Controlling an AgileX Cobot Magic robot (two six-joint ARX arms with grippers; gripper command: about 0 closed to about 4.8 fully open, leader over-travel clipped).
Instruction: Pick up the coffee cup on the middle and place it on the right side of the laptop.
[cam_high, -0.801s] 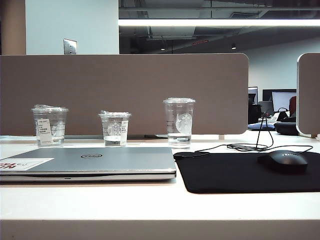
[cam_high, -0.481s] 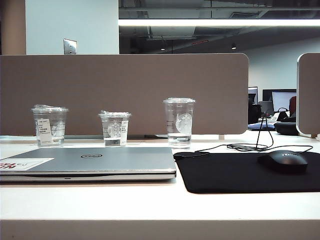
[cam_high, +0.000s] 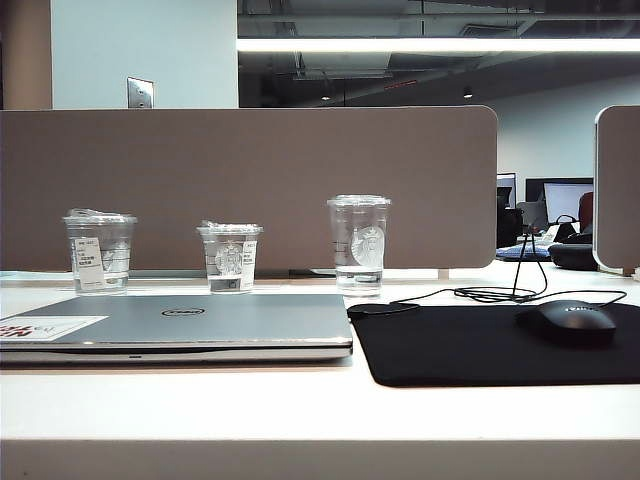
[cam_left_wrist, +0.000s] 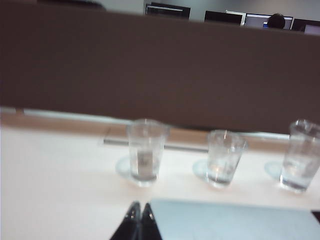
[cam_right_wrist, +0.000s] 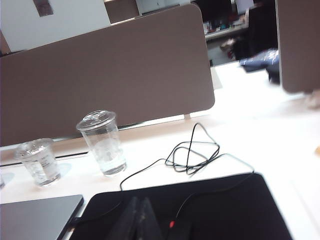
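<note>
Coffee cup (cam_high: 230, 258) stands mid-row near bench (cam_high: 300, 410) back edge, behind laptop (cam_high: 180, 328). Left gripper (cam_left_wrist: 139, 212) fingers closed, empty. Right gripper (cam_right_wrist: 138, 210) fingers closed, over mouse pad (cam_right_wrist: 210, 210).

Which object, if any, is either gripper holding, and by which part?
Nothing is held. The left gripper and right gripper are both shut on nothing, short of the cups; the coffee cup stands untouched behind the laptop.
</note>
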